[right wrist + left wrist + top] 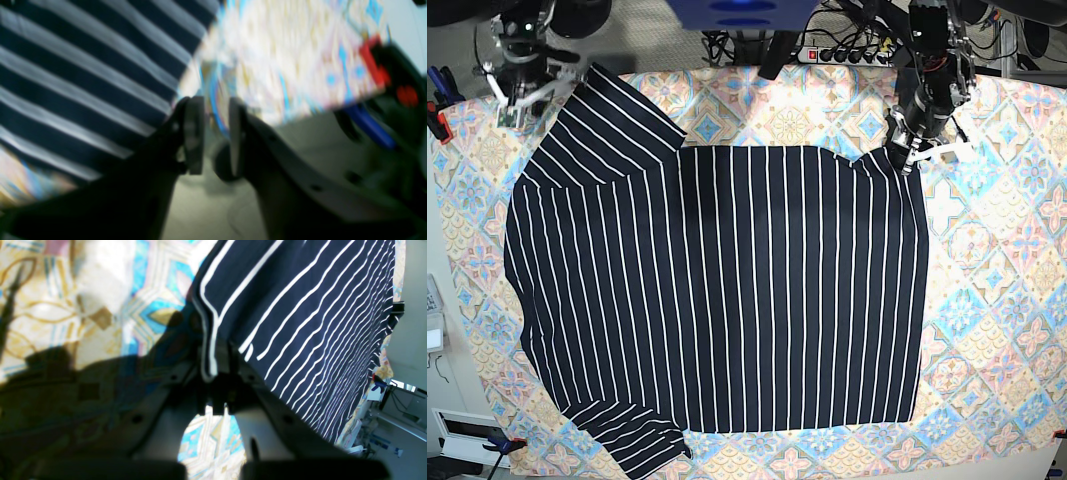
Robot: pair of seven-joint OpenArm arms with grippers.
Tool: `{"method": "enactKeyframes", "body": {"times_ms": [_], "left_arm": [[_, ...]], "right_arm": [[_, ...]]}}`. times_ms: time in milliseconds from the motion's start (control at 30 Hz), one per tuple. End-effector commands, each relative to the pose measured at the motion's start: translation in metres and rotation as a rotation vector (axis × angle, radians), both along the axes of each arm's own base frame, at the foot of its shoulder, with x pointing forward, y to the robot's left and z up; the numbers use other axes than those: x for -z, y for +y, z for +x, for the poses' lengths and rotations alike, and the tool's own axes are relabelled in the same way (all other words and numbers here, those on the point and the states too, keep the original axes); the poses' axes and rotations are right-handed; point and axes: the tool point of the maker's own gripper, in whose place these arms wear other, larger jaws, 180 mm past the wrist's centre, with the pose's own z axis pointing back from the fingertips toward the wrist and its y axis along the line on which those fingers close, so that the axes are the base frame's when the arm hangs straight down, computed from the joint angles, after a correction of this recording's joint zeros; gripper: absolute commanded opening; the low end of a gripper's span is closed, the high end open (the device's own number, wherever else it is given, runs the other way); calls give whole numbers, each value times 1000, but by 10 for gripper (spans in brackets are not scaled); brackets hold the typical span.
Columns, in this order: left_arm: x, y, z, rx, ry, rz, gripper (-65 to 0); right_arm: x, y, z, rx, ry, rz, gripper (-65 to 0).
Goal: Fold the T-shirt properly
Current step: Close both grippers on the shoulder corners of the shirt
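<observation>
The dark navy T-shirt (727, 290) with thin white stripes lies spread flat on the patterned tablecloth (997, 300). One sleeve points to the far left corner and the other to the near left. My left gripper (905, 155) sits at the shirt's far right corner. In the left wrist view, that gripper (217, 373) is shut on a raised fold of the T-shirt (300, 306) edge. My right gripper (522, 95) hovers by the far left sleeve. The blurred right wrist view shows this gripper (215, 133) open and holding nothing, with the T-shirt (83, 66) to its left.
A power strip (842, 55) and cables lie beyond the table's left edge. Clamps hold the tablecloth at the left edge (437, 120) and the near left corner (502, 443). In the right wrist view, a red and blue clamp (373, 66) shows beside the table edge, with floor below.
</observation>
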Motion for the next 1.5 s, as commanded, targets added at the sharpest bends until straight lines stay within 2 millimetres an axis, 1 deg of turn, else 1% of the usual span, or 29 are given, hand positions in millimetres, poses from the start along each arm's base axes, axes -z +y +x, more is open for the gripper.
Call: {"method": "enactKeyframes", "body": {"times_ms": [0, 33, 133, 200, 267, 333, 400, 533, 667, 867, 967, 1100, 1133, 1267, 1300, 1367, 1467], "left_arm": [[6, -4, -9, 17, 46, -13, -650], [6, -3, -10, 17, 48, -11, -650], [6, -3, -11, 17, 50, -11, -650], [7, -3, -12, 17, 51, -11, -650], [7, -3, -12, 17, 51, -11, -650], [7, -3, -12, 18, 52, -10, -650], [7, -3, -12, 18, 52, -10, -650], [7, -3, -12, 18, 52, -10, -650], [7, -3, -12, 18, 52, -10, -650], [7, -3, -12, 18, 52, -10, -650], [7, -3, -12, 18, 52, -10, -650], [7, -3, -12, 18, 53, -10, -650], [7, -3, -12, 18, 53, -10, -650], [8, -3, -13, 17, 54, -11, -650], [8, -3, -13, 17, 54, -11, -650], [8, -3, -13, 17, 54, -11, -650], [8, -3, -13, 17, 54, -11, -650]], "right_arm": [[0, -2, -7, 11, 27, 10, -431], [1, 1, -4, 24, 30, 44, -400], [2, 10, 10, 54, 13, 129, -335], [3, 14, 12, 68, 8, 170, -307], [2, 12, 12, 87, 0, 189, -294], [1, 11, 14, 95, -10, 197, -293], [-1, 11, 22, 93, -28, 198, -293], [11, 9, 16, 112, 2, 209, -293], [19, 9, 19, 120, 12, 221, -293], [44, 6, -2, 156, 90, 236, -293], [48, 6, 2, 164, 89, 244, -293], [58, 5, -3, 180, 113, 254, -293], [59, 5, 1, 180, 109, 257, -293], [62, 6, 3, 187, 109, 264, -293], [62, 6, 3, 186, 110, 265, -293], [63, 14, 4, 174, 111, 286, -293], [63, 26, 7, 188, 93, 362, -293]]}}
